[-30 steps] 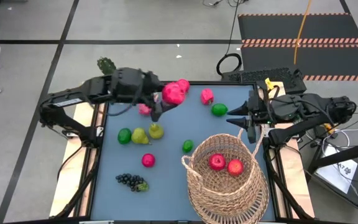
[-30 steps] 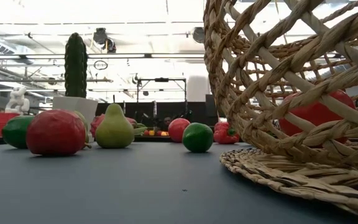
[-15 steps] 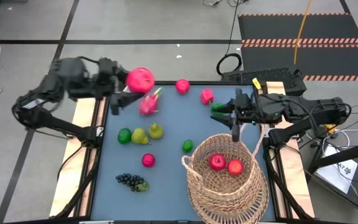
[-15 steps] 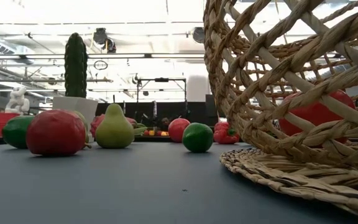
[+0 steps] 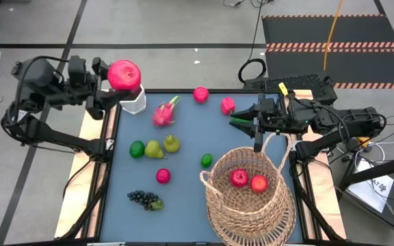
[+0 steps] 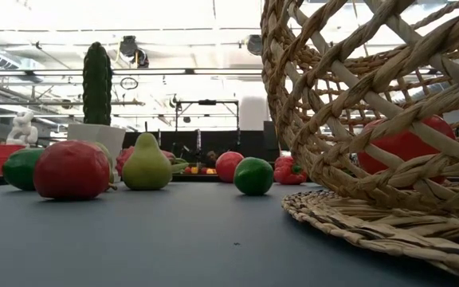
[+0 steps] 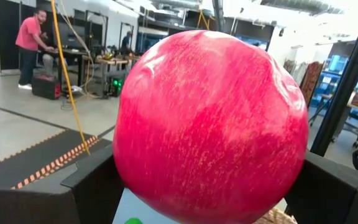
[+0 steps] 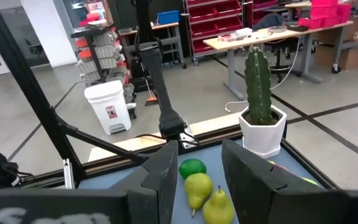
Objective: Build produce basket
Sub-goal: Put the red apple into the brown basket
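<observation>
My left gripper (image 5: 117, 82) is shut on a big red apple (image 5: 124, 74), raised above the table's far left corner, over the white cactus pot (image 5: 135, 102). My right gripper (image 5: 235, 121) is open and empty, high over the far right of the table, just beyond the basket's handle (image 5: 271, 145). The tan wicker basket (image 5: 248, 205) stands at the near right and holds two red apples (image 5: 239, 178). A dragon fruit (image 5: 164, 113), limes (image 5: 137, 148), pears (image 5: 154, 148), small red fruits (image 5: 201, 93) and grapes (image 5: 145, 199) lie on the blue table top. My left gripper pinches the red apple by its two opposite sides (image 7: 129, 180) between its two fingers (image 7: 95, 186). The fingers lie about level and point toward the table's right. The apple is lifted clear of the table and fills the gap between them.
The green cactus in its white pot (image 8: 261, 134) stands at the far left corner. A lime (image 5: 206, 160) and a red fruit (image 5: 163, 175) lie left of the basket. Bare table top (image 5: 183, 212) shows at the near middle.
My left gripper has risen with the red apple and swung from the table's far middle toward the far left corner. The dragon fruit it stood over now lies uncovered. My right gripper has gone a little toward the table's left.
</observation>
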